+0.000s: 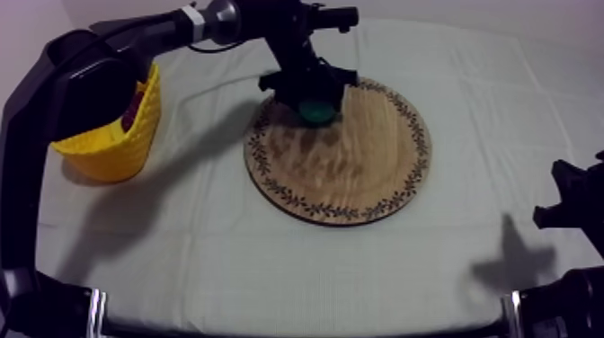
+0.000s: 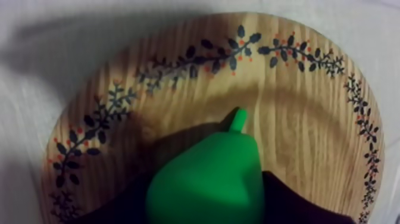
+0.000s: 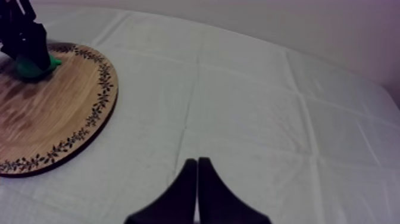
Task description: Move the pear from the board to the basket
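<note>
Pear (image 2: 205, 182): green, stem pointing towards the patterned rim, lying on the wooden board (image 1: 359, 171) near its far-left edge. Not in the basket.

Left hand (image 1: 315, 101): positioned directly over the pear, arm reaching in from the upper left. In the left wrist view its black fingers (image 2: 297, 202) sit tight against both flanks of the pear; hand still closing on the pear. The pear is still resting on the board.

Wooden board: round, leaf-and-berry border, flat near the middle of the counter (image 1: 270, 261), which is covered by a grey-white cloth.

Yellow basket (image 1: 117, 135): upright at the left side of the counter, well apart from the board, partly overlapped by the left arm.

Right hand (image 3: 197, 162): low at the right side, above bare cloth, well clear of the board; fingers pressed together in a narrow wedge, gripping nothing.
</note>
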`<action>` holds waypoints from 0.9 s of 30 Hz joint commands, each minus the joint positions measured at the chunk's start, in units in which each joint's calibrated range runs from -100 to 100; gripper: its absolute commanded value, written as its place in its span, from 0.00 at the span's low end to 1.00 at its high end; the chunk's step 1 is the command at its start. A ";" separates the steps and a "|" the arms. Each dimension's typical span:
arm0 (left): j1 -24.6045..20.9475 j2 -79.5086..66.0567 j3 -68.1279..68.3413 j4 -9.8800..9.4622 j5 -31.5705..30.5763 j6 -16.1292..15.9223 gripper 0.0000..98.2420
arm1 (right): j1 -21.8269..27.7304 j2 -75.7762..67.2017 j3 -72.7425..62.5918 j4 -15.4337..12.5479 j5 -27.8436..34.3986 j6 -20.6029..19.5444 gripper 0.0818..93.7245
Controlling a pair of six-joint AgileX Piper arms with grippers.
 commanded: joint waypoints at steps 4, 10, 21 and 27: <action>-0.04 0.05 0.19 0.01 0.07 0.29 0.45 | 0.01 -0.05 0.00 0.02 0.04 0.00 0.00; -0.09 -2.62 3.09 -0.28 0.03 0.52 0.42 | 0.01 -0.05 0.00 0.02 0.04 0.00 0.00; -1.00 -23.08 17.38 -4.17 -1.94 -1.26 0.45 | -0.01 -0.05 0.00 0.02 0.04 0.00 0.00; -1.29 -37.59 33.74 -4.54 -5.97 -3.10 0.46 | 0.01 -0.05 0.00 0.02 0.04 0.00 0.00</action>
